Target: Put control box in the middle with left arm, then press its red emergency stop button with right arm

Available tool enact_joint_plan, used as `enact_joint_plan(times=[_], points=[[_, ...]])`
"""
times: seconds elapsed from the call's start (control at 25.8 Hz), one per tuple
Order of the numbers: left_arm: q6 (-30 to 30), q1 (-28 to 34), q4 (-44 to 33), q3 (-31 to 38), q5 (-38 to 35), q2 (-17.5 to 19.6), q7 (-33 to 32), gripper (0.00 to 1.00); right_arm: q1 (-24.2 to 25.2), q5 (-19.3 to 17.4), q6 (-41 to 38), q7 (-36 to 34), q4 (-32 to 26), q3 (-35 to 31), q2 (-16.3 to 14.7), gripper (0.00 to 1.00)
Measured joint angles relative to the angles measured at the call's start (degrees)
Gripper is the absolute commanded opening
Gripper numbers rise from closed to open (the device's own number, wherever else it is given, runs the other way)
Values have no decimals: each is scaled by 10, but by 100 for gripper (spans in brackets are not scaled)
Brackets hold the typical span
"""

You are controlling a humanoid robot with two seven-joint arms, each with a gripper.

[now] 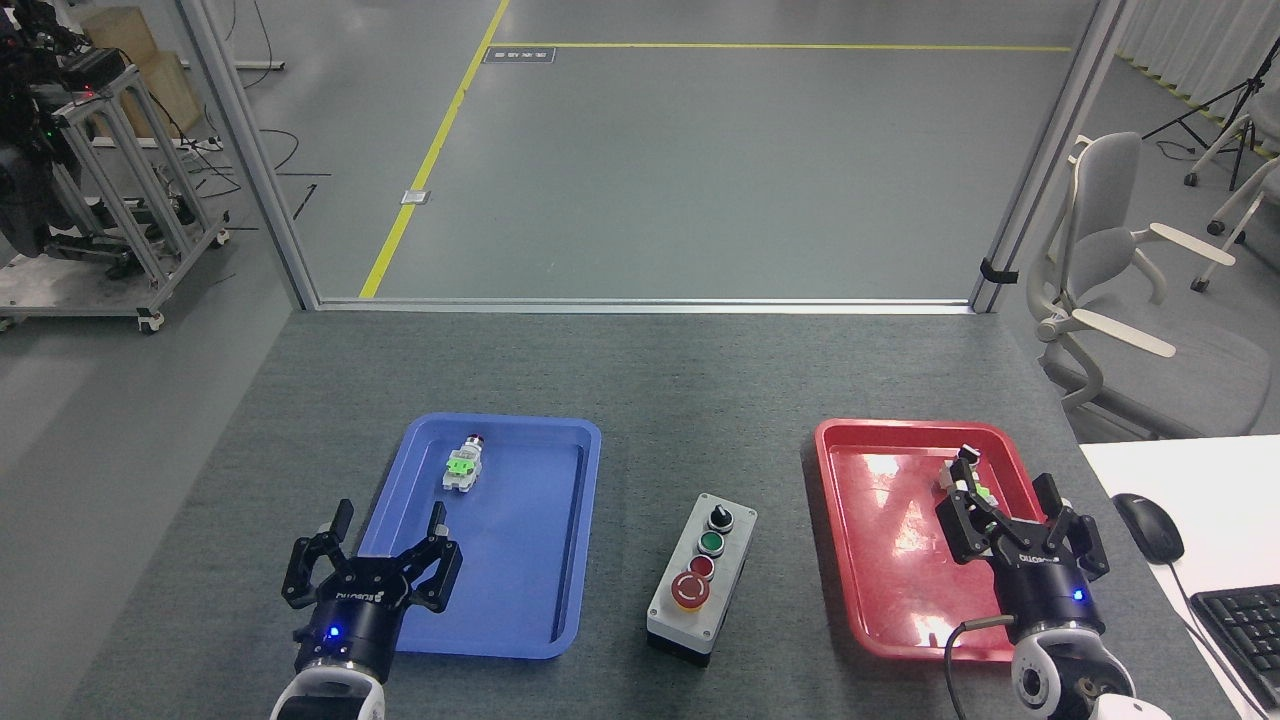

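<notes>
1. Spreading wide with nothing between them, the claws of the left arm's gripper (388,528) hang over the near-left corner of the blue tray (575,520), fingertips (344,513) pointing away from the robot, blue light on the black body, white wrist below it at the bottom edge.
2. Right arm's gripper (1005,492) sits over the right side of the red tray (850,530). Claws are splayed apart too, and honestly I can't tell if they're touching the little white-and-green part (962,478) right at the tips, it's too small and dark there. Grey cable loop and the round lens joint show under its wrist.
3. Control box (700,580) is on the bare dark-grey tabletop (680,380) between the 2 trays, closer to the near edge, tilted a bit so the knob end leans right. Neither gripper is touching it, both are well apart from it.
4. Row on the box from far to near: black knob, green button, small red button, then the red emergency stop button (690,591) with its yellow collar at the near end.
5. Blue tray has 1 small white switch part with a green tab (462,466) lying near its far-left corner.
6. Off to the right there's a white desk (1120,470) with a black mouse (1148,527) and a keyboard corner (1240,620), plus a grey office chair (1110,260) behind it.
</notes>
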Motion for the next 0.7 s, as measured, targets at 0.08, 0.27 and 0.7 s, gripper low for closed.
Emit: enact_joint_plan(times=[0.08,0.27,0.7], points=[[-5,-1,4,3,0,2,0,100,0,0,0,0,0,0,0,100],[-30,-5,9,8,-1,6,1,100,0,0,0,0,0,0,1,100],[-57,-3,14,22,1,13,0,100,0,0,0,0,0,0,1,100]])
